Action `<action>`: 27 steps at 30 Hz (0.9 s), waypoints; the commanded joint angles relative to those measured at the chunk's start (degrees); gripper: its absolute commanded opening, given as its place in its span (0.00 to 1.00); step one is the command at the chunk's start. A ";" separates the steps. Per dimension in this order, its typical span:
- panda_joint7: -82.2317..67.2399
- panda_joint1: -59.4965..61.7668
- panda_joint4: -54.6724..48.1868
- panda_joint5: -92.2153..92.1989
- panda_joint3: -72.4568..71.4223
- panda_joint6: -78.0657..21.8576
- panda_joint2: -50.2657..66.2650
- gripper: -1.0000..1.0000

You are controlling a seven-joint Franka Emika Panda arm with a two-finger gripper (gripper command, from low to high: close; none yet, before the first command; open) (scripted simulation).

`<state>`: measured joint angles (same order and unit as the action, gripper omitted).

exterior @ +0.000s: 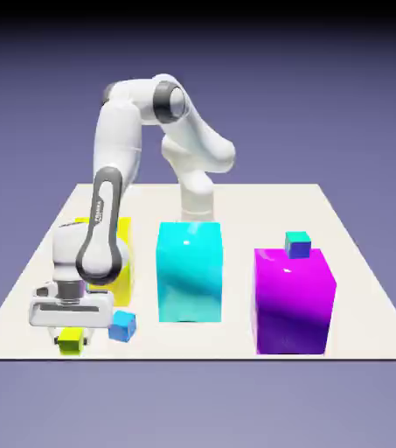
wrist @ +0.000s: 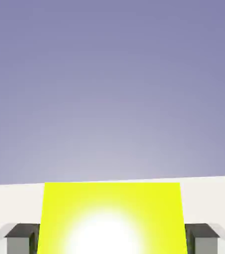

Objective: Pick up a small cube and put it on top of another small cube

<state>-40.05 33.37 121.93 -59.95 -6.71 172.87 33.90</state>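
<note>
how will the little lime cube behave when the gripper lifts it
The lime cube looks rigid, so it probably won't sag. Its flat sides meet the fingertips of the gripper squarely, so it seems unlikely to roll or twist, and its small size suggests little weight.

Table (exterior: 236, 203): pale, flat
Yellow block (exterior: 124, 262): exterior view's left, partly hidden
Cyan block (exterior: 190, 273): near the middle
Magenta block (exterior: 291, 302): exterior view's right
Blue cube (exterior: 122, 326): near the lime cube
Lime cube (exterior: 71, 340): by the front edge
Robot base (exterior: 197, 208): toward the back
</note>
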 commanded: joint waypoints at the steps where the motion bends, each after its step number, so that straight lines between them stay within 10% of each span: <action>1: 1.22 -0.74 1.41 0.96 1.09 -0.88 -2.08 0.00; 27: 59.37 -38.29 21.82 37.87 -3.58 -20.70 -46.90 0.00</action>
<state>19.29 -4.93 143.74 -22.11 -10.28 152.14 -12.99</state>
